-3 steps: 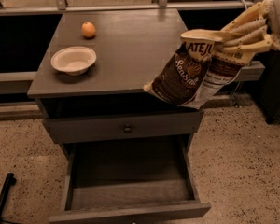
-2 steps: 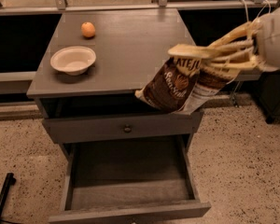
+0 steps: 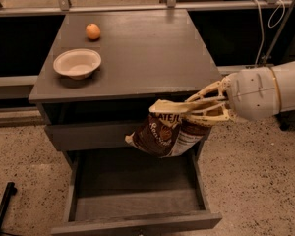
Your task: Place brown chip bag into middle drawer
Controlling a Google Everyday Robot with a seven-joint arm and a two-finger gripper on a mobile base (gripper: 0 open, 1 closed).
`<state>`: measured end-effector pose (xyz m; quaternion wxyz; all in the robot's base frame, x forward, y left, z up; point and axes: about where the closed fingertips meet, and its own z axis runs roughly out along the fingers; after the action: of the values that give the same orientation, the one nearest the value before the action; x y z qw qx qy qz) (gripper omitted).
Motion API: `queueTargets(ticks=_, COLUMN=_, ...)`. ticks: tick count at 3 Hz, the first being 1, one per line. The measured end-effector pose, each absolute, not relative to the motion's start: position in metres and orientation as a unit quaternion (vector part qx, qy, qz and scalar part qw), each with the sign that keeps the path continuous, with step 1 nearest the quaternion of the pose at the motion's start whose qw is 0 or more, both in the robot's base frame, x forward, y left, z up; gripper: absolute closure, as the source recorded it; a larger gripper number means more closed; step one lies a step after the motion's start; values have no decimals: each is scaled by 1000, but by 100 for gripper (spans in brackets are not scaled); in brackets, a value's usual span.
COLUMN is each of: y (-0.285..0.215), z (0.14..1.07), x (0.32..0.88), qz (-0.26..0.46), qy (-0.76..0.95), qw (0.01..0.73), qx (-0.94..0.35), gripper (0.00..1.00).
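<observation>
The brown chip bag point(image 3: 163, 132) hangs from my gripper point(image 3: 194, 110) by its cream-yellow top edge. It is in front of the grey cabinet, above the right rear part of the open middle drawer point(image 3: 135, 206). The gripper's pale fingers are shut on the bag's top, and the white arm reaches in from the right. The drawer is pulled out at the bottom, with a flat grey floor showing. The bag hides the shut drawer front above it on the right.
A white bowl point(image 3: 77, 63) and an orange fruit point(image 3: 93, 31) sit on the cabinet top point(image 3: 147, 53). A black pole point(image 3: 2, 205) lies on the speckled floor at lower left. A rail and cables run behind the cabinet.
The gripper has carried the bag down and to the left, from beside the cabinet top's right edge to in front of the cabinet, above the open drawer.
</observation>
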<state>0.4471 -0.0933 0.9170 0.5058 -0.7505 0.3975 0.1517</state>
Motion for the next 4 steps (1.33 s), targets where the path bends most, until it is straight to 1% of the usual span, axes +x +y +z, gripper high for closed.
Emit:
queueTargets(ticks=1, y=-92, z=911, x=449, qz=154, qy=399, qw=507, qx=-748, gripper=100)
queueTargets(ticks=2, y=-84, z=869, x=463, qz=168, qy=411, qw=519, qx=-730, gripper=100)
queueTargets(ticks=3, y=-72, z=789, x=466, qz=166, qy=406, qw=543, qx=-716, gripper=100)
queueTargets(ticks=4, y=-64, z=721, x=472, qz=136, qy=379, qw=563, qx=-722, gripper=100)
